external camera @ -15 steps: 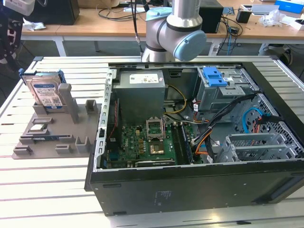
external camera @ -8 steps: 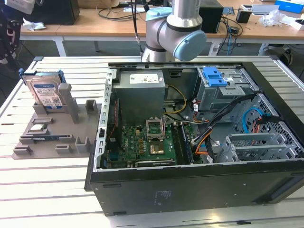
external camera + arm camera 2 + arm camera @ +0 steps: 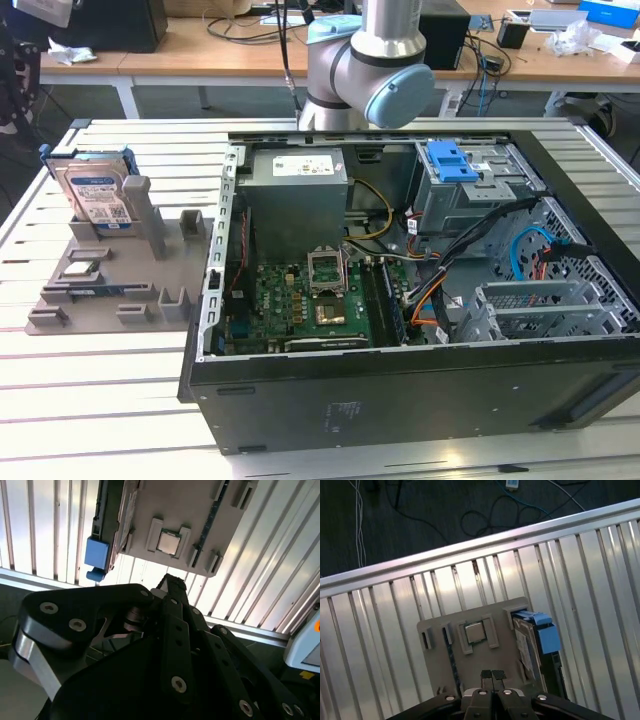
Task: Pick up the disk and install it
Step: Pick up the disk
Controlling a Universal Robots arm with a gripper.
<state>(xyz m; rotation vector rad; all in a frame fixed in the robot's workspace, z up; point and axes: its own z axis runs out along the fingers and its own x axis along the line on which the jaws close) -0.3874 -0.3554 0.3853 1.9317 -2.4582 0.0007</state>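
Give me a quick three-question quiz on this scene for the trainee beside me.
1. True or false: the disk already sits inside the computer case.
2. Pick one. In the first wrist view the end effector is: A) open around the disk; B) shut, holding nothing; C) shut on a cable.
3. Short answer: which small square part lies flat on the grey holder near the upright disk?

Key:
1. False. It stands in the grey holder, on the exterior view's left, outside the case.
2. B.
3. The processor chip.
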